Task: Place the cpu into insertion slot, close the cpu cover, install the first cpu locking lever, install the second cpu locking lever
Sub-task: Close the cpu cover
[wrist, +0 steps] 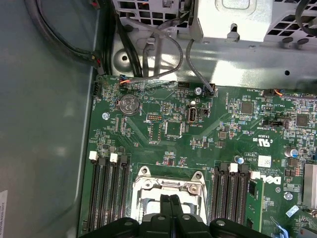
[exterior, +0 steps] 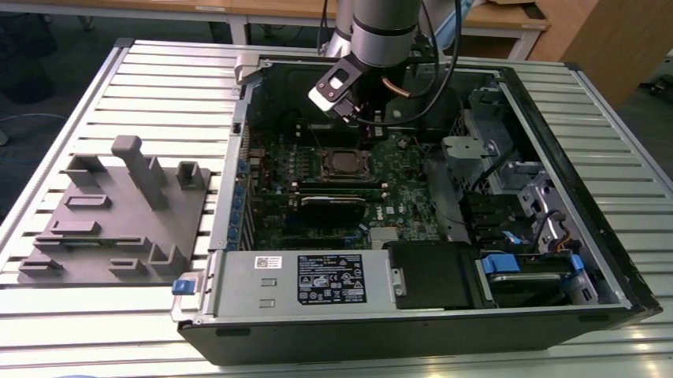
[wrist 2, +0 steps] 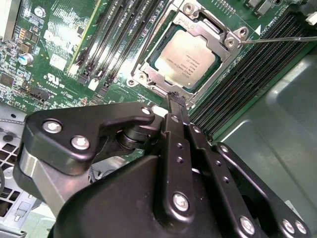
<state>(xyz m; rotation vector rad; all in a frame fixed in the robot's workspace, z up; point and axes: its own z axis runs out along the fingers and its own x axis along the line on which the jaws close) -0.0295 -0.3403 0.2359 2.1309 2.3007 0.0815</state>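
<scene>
On the exterior view's left, a grey moulded fixture (exterior: 116,220) lies on the slatted table (exterior: 158,71), just beside the open computer case (exterior: 421,335). Inside the case, a silver power supply (exterior: 305,279) fills the near corner. A black card (exterior: 334,201) crosses the green board between the power supply and the socket. Mid-board, the cpu (exterior: 343,163) sits in the insertion slot (wrist 2: 140,75), and the cpu cover (wrist 2: 213,25) lies flat around its metal top.

In the second wrist view the gripper (wrist 2: 176,99) has its fingers pressed together on nothing, with the tip at the socket's edge. Whether it touches there cannot be told. Rows of memory slots (wrist 2: 116,34) crowd the socket on both sides. A thin wire lever (wrist 2: 277,38) sticks out from one corner of the socket, above those rows. Farther to the exterior view's right, black cables (exterior: 436,87) loop beside the arm. A drive bay with a blue handle (exterior: 515,264) sits in the case's near corner.
</scene>
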